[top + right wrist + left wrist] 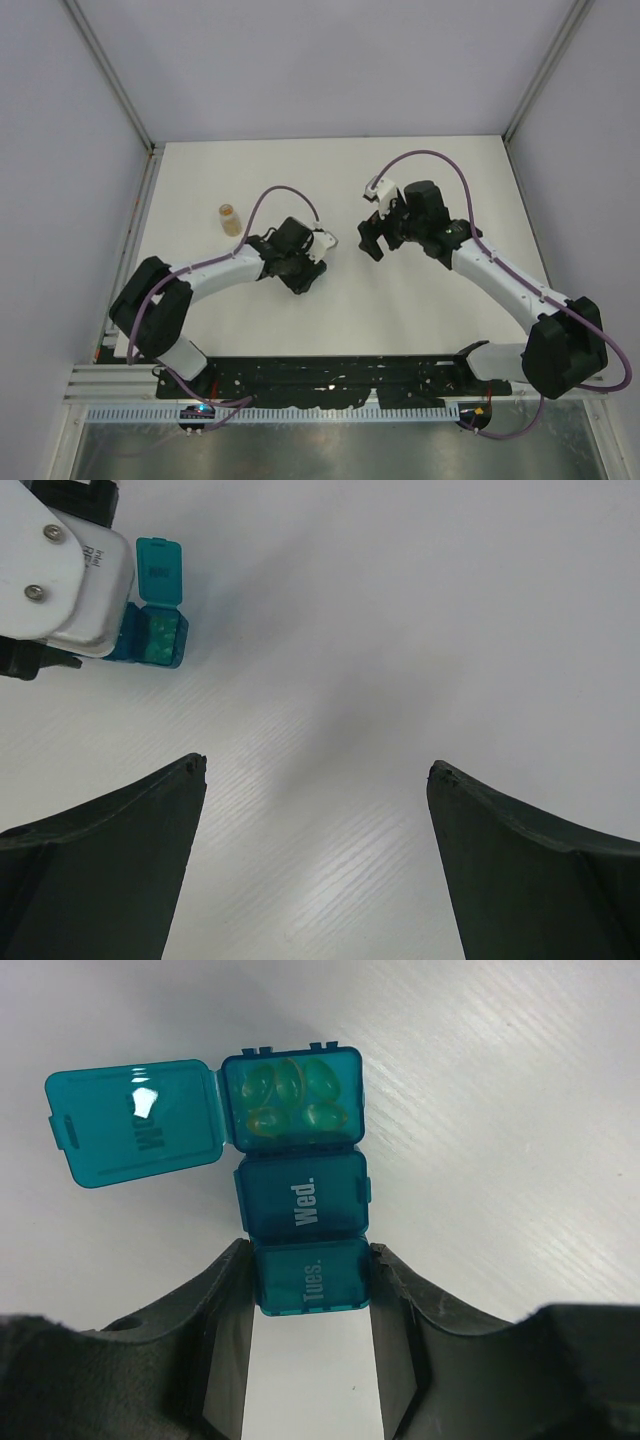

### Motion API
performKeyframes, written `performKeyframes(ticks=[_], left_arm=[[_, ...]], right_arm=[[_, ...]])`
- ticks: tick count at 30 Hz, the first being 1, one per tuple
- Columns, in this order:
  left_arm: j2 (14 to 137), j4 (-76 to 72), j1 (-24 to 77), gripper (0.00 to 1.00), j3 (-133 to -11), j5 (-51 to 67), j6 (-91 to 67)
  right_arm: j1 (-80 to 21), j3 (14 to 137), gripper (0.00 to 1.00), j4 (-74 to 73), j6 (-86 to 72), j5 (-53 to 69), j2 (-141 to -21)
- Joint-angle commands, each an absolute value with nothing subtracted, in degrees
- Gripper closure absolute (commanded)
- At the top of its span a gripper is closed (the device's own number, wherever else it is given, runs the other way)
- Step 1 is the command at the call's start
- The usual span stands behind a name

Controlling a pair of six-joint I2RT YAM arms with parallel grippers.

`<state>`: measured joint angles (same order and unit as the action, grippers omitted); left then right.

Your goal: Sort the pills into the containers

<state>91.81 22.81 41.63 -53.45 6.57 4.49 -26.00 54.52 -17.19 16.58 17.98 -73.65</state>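
The containers point(305, 1205) are a teal strip of three joined compartments lying on the white table. The far compartment's lid point(135, 1125) is swung open to the left, and several pills point(290, 1095) lie inside. The "Wed." and "Tues." lids are closed. My left gripper point(311, 1250) is shut on the "Tues." end, one finger against each side. In the top view the left gripper point(300, 268) hides the strip. My right gripper point(317, 765) is open and empty above bare table, to the right of the strip point(155, 630); it also shows in the top view point(373, 238).
A clear tan-tinted vial point(231, 219) stands upright to the far left of the left gripper. The left wrist's white camera housing point(60, 580) shows at the top left of the right wrist view. White enclosure walls point(120, 95) close in the table.
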Motion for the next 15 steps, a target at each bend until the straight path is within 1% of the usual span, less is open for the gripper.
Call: performKeyframes(ticks=[1,6,11,13,14,15], left_arm=[[86.14,23.81,42.01,1.0,-54.32,10.1,9.66],[82.1,27.59,42.01,1.0,-54.58,16.34,13.7],[78.23,33.21,42.01,1.0,-56.25,20.3,17.13],[76.3,35.5,42.01,1.0,-57.3,21.18,18.54],[75.25,36.64,42.01,1.0,-57.74,21.53,19.15],[74.28,37.87,42.01,1.0,-58.35,21.79,19.77]], right_arm=[[-25.58,55.81,0.05,-15.64,15.38,18.9,-74.44],[-25.58,56.86,0.05,-15.99,14.15,20.12,-75.41],[-25.58,58.71,0.05,-17.31,12.31,25.3,-76.99],[-25.58,59.76,0.04,-18.54,12.3,30.04,-78.13],[-25.49,60.55,0.03,-19.33,12.65,35.11,-78.31],[-25.58,60.99,0.03,-20.21,12.92,37.51,-78.92]])
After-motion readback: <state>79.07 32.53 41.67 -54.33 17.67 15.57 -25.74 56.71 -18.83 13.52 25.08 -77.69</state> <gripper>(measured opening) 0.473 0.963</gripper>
